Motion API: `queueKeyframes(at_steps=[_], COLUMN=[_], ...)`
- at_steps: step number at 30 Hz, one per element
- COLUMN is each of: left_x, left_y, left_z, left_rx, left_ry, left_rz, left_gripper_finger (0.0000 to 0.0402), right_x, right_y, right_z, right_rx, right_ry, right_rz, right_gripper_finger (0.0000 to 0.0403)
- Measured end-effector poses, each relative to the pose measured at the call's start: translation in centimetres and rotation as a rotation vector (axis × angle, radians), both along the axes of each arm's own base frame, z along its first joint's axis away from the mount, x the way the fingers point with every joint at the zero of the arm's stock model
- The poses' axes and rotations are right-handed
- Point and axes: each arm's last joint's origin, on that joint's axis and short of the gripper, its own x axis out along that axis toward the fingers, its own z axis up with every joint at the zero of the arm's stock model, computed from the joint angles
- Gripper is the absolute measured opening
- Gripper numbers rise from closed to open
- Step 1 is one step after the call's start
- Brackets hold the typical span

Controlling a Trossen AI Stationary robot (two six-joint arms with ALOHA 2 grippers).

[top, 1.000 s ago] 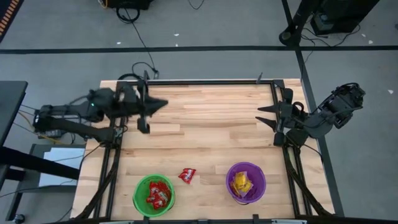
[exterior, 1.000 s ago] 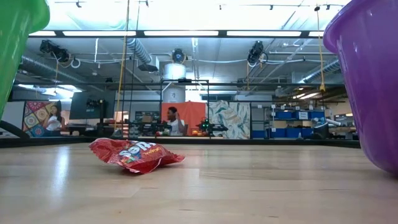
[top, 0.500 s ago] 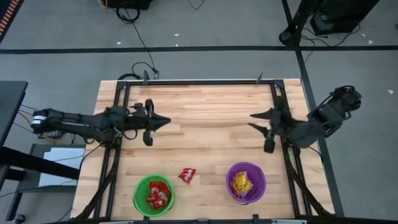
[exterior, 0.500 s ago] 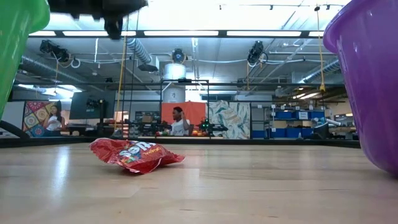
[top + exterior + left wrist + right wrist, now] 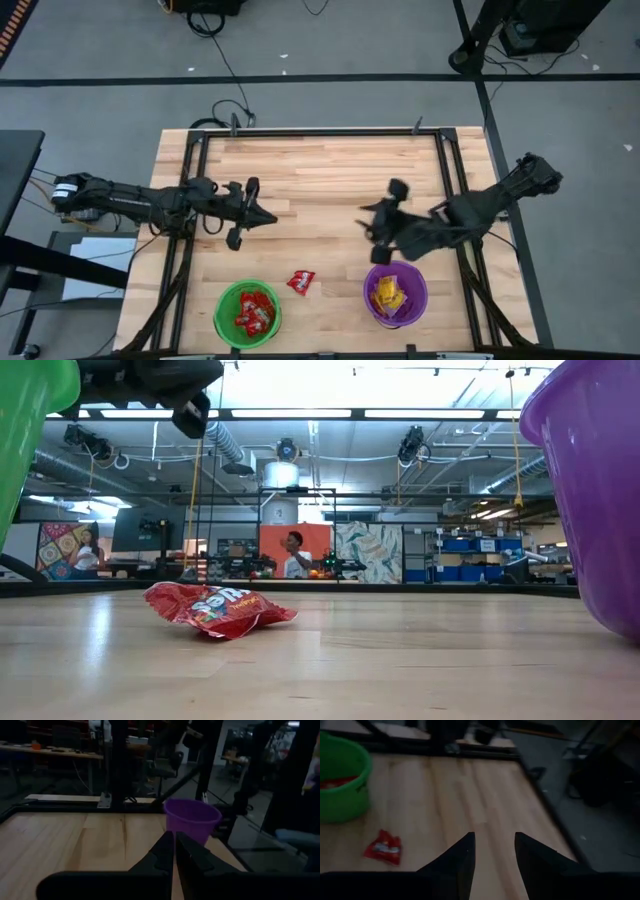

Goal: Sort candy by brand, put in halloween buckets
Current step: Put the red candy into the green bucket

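Red and shiny, one last candy packet (image 5: pixel 300 283) lies flat on the wooden table (image 5: pixel 320 175), between the green bucket (image 5: pixel 224 322) and the purple bucket (image 5: pixel 418 283). The right gripper (image 5: pixel 375 230) hangs above the table, with its fingers partly open and nothing in them; the packet is a little ahead of it and off to one side. The left gripper (image 5: pixel 252 209) is nearer the packet, closed and empty. The packet looks light, soft and crinkly, and maybe slippery. I think the puffy middle is the best place to pinch, because the thin edges may slide out
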Motion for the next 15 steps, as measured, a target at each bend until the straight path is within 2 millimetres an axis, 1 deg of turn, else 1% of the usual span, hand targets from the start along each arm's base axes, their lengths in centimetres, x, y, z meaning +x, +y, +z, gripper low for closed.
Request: queueKeyframes(at_steps=[4, 8, 11, 15], left_x=[0.6, 1.0, 1.4, 2.2], left_y=[0.0, 0.0, 0.0, 0.0], left_z=[-0.3, -0.5, -1.0, -2.4], left_rx=[0.008, -0.011, -0.011, -0.019], left_ry=[0.005, 0.009, 0.037, 0.129], left_rz=[0.014, 0.017, 0.017, 0.02], left_gripper_finger=[0.0023, 0.0023, 0.0023, 0.0023], right_x=[3.0, 5.3, 6.0, 5.4], right_y=[0.5, 0.5, 0.2, -0.1], right_z=[-1.4, -2.5, -2.8, -2.0], right_rx=[0.041, 0.081, 0.102, 0.104], right_ry=[0.011, 0.009, 0.004, -0.023], right_rz=[0.082, 0.17, 0.184, 0.179], right_gripper_finger=[0.015, 0.015, 0.015, 0.015])
